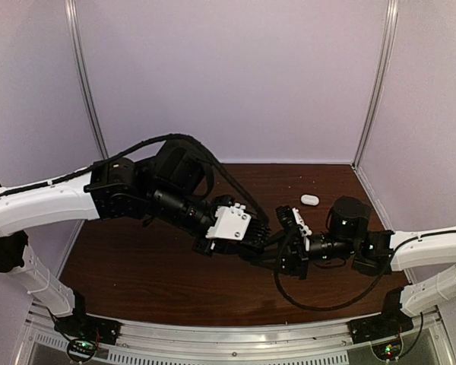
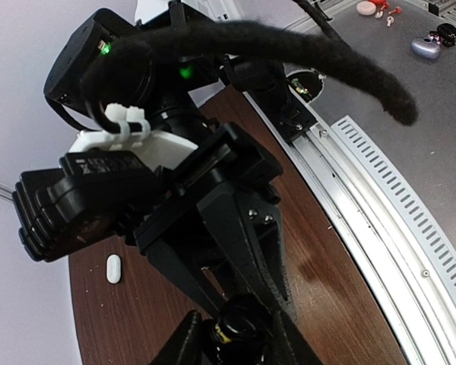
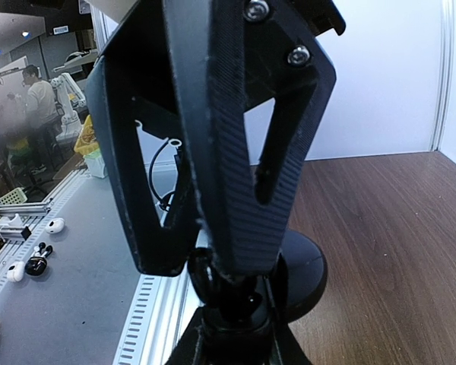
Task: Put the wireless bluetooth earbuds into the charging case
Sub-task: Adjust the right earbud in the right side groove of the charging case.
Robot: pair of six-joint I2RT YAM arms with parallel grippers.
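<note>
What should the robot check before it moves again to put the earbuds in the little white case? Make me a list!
1. Charging case found: ok. It lies on the table, apart from both grippers.
2. Case lid open: not ok. It looks shut from above.
3. Earbuds found: cannot tell. None shows on the table.
4. Right gripper shut: ok. What it pinches: cannot tell.
5. Left gripper has a firm hold: cannot tell.
6. Room between the grippers: not ok. They meet tip to tip above the table.
</note>
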